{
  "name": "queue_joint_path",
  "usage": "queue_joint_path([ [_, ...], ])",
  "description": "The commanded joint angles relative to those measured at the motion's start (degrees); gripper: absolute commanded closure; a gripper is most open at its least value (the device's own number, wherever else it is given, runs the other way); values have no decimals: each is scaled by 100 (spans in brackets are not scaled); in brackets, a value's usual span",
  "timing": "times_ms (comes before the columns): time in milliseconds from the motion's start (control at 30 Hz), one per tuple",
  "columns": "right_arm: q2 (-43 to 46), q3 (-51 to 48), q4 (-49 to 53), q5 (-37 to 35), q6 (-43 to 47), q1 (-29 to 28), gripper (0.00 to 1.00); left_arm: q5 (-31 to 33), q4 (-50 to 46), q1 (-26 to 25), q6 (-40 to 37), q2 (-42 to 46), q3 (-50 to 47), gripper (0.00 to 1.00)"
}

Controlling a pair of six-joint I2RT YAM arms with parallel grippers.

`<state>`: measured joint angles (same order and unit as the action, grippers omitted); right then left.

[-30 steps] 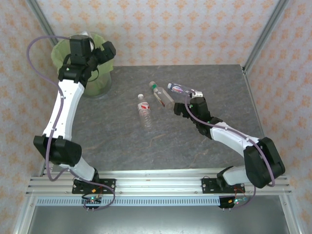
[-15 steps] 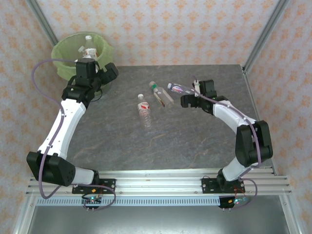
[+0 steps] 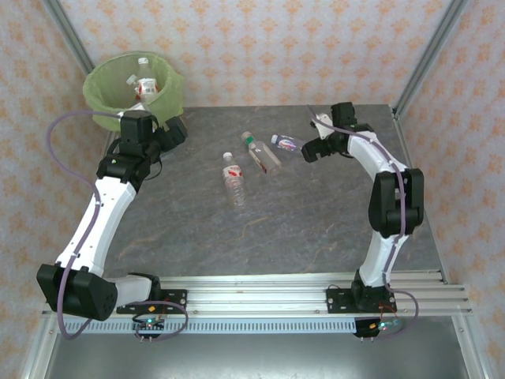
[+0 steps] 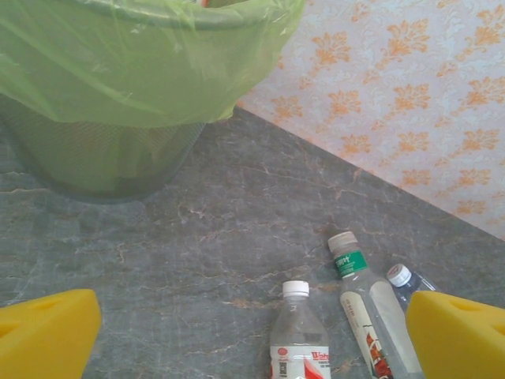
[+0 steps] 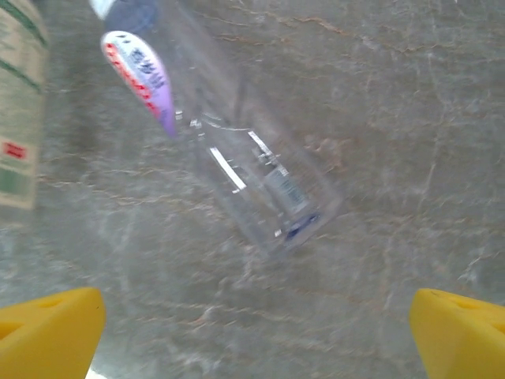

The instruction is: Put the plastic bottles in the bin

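Three plastic bottles lie mid-table: a clear white-capped one (image 3: 233, 180), a green-banded one (image 3: 262, 153) and a purple-labelled one (image 3: 288, 143). The bin (image 3: 102, 83), lined in light green, stands at the back left with two bottles (image 3: 142, 85) inside. My left gripper (image 3: 172, 133) hangs open just right of the bin, empty. Its wrist view shows the bin wall (image 4: 118, 95), the white-capped bottle (image 4: 298, 339), the green-banded bottle (image 4: 367, 308) and a blue-capped bottle (image 4: 404, 276) ahead of the gripper (image 4: 252, 320). My right gripper (image 3: 308, 150) is open just right of the purple-labelled bottle (image 5: 237, 166), which lies ahead of the gripper (image 5: 256, 324).
Patterned walls close the back and sides, with metal posts (image 3: 430, 55) at the rear corners. Grey stone tabletop (image 3: 197, 237) stretches bare in front of the bottles. The green-banded bottle's label (image 5: 16, 118) shows at the left edge of the right wrist view.
My left gripper has pulled back from over the bin and come down to its right side. The right arm has swung toward the back right, its gripper now right of the purple-labelled bottle.
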<state>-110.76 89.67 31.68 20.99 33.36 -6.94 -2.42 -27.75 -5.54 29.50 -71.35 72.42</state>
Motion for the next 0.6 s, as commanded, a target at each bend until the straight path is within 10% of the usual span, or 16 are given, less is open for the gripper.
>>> queue_joint_path([
  [0,-673,788,621,82,747,33,1,373,11,18,-124,247,-120,0],
  [567,-2916,3671,2752,322,2057,4,1,939,-401,21,-295,474,-176,0],
])
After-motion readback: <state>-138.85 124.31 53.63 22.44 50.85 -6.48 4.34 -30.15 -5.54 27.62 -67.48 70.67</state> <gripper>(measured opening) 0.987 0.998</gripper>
